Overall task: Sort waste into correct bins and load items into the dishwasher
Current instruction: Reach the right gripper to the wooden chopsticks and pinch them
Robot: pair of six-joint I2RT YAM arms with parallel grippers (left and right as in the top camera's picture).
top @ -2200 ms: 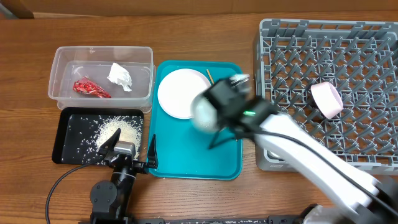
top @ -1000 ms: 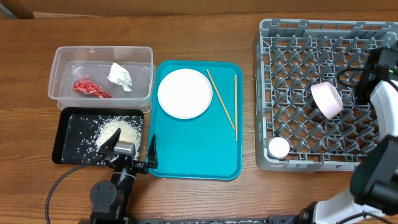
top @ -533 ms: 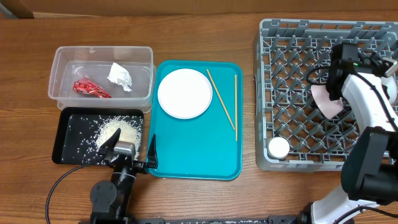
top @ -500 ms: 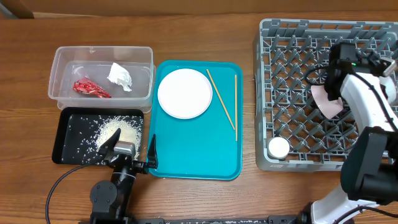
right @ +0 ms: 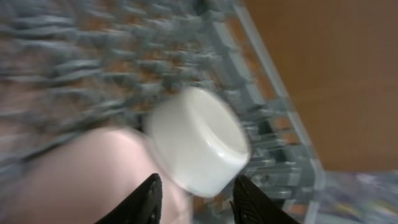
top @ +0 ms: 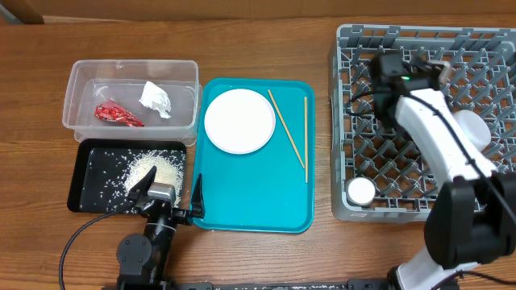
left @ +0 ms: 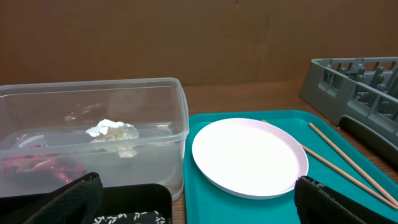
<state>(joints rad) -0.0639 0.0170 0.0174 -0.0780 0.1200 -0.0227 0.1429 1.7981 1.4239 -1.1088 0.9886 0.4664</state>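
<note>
Hovering over the grey rack (top: pixel 355 153), the right gripper (right: pixel 196 186) is partly open and still opening, letting go of the white cup. Ahead, the white cup (right: pixel 196 146) is sitting in a cell partway along the rack, pegs bracing it. Plate (top: pixel 239 121) and chopsticks (top: pixel 286 129) are waiting on the teal tray (top: pixel 250 201). Left gripper (left: pixel 198 180) is idling agape by the black tray (top: pixel 97 193); wrapper (top: pixel 118 113) and tissue (top: pixel 156 98) are lying in the tub (top: pixel 81 72).

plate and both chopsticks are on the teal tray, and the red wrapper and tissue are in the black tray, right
Not quite. The red wrapper and tissue lie in the clear tub, not the black tray, which holds only rice. The overhead view shows this. The plate and both chopsticks are on the teal tray, as you said.
</note>
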